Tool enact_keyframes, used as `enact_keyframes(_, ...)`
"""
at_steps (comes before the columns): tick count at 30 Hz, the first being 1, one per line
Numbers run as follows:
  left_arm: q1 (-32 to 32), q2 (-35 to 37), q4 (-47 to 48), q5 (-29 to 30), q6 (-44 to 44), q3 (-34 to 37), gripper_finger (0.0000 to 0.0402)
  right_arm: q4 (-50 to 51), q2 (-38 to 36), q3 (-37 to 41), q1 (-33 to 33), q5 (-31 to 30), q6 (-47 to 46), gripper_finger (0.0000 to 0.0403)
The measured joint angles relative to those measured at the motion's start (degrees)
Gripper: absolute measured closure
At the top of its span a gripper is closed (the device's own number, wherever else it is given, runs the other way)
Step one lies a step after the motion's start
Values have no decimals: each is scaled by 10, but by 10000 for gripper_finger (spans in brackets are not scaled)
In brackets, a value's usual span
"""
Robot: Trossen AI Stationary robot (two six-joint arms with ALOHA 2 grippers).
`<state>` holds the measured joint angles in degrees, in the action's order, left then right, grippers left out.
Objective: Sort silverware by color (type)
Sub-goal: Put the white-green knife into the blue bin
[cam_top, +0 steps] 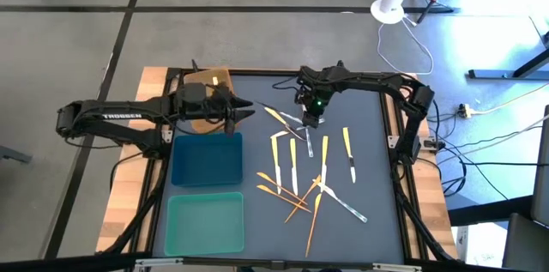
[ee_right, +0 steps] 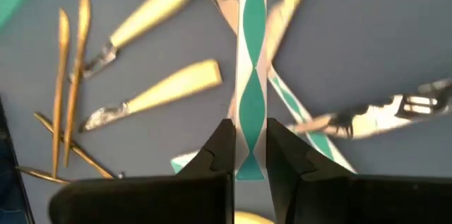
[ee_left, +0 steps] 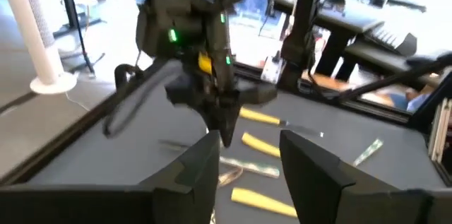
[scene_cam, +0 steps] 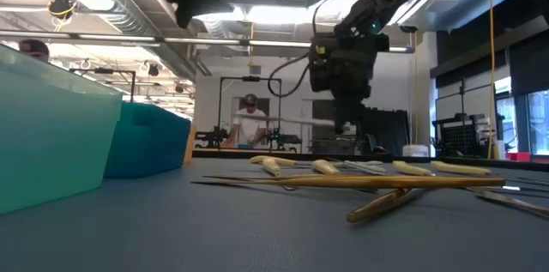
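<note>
The silverware lies scattered on the dark mat: yellow-handled pieces, orange-gold ones and silver-grey ones. My right gripper is above the far part of the pile, pointing down, shut on a silver-grey utensil that mirrors teal. Around it the right wrist view shows yellow handles and orange-gold pieces. My left gripper is open and holds nothing. It hovers at the far edge of the blue tray, facing the right gripper. My right gripper pinches the silver-grey utensil at one end between its two fingers, coming from above. The strip runs away from the fingertips over the other pieces. Whether its far end touches the table cannot be told.
Three trays line the table's left side: brown at the far end, blue in the middle, teal nearest. The low view shows the teal tray's wall close by. A person stands in the room beyond the table.
</note>
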<state>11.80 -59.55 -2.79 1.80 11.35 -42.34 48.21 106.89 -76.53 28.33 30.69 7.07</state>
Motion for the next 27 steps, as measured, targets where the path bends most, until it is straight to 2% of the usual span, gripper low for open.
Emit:
enact_keyframes(6, 0, -35, -8, 6, 0, 0, 247, -1, 0, -58, -36, -10, 0, 368)
enact_keyframes(16, -9, -57, -62, 0, 1, 1, 248, -1, 0, -105, -124, -99, -7, 368)
enact_keyframes(27, -38, 8, -74, -1, 1, 1, 251, -12, 0, -105, -204, -161, -35, 368)
